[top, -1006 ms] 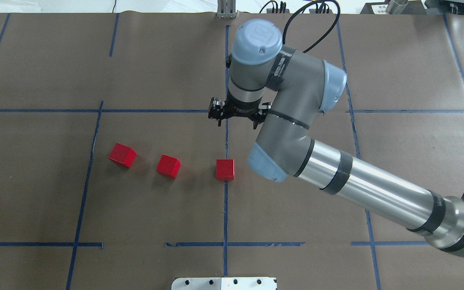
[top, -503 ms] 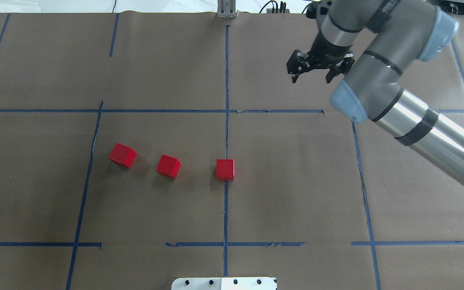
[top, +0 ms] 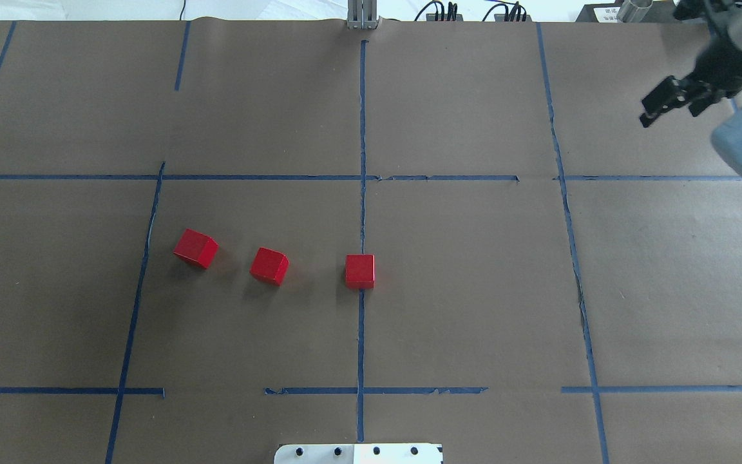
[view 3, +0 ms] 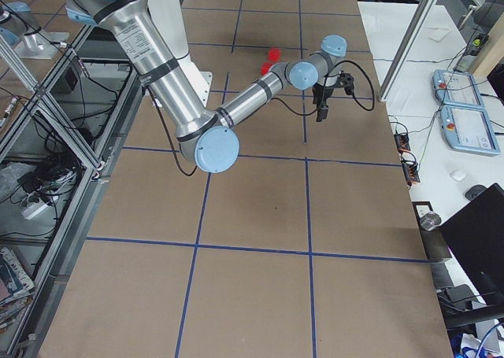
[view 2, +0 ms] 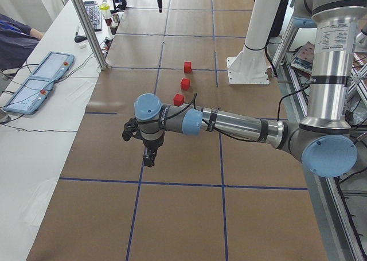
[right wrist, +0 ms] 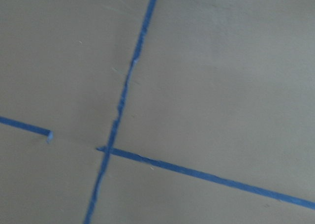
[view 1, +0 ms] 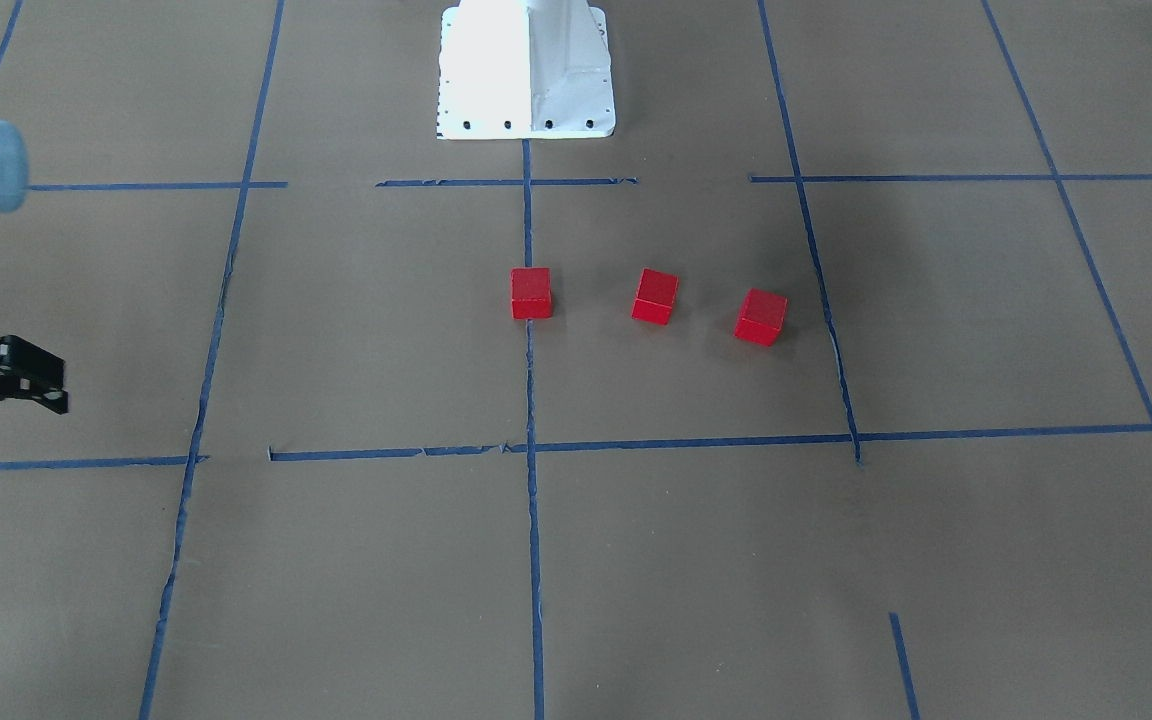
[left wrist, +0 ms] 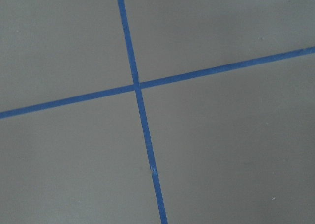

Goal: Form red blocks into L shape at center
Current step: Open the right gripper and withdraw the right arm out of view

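Three red blocks lie in a loose row in the center cell (top: 461, 283). One block (top: 360, 271) sits on the vertical blue tape line, one (top: 269, 266) lies left of it, and one (top: 196, 249) is farther left and turned. They also show in the front view: (view 1: 531, 293), (view 1: 655, 297), (view 1: 761, 317). My right gripper (top: 667, 109) is open and empty above the back right cell, far from the blocks; it also shows in the front view (view 1: 1, 410). My left gripper (view 2: 149, 158) hangs over the table's left end; it is open.
The white robot base (top: 358, 453) stands at the near edge. A metal post (top: 361, 16) and cables line the far edge. An operators' desk with two control tablets (view 2: 34, 86) runs beside the table.
My right arm has swung from above the center cell to the back right, gripper still open. The three red blocks have not moved.
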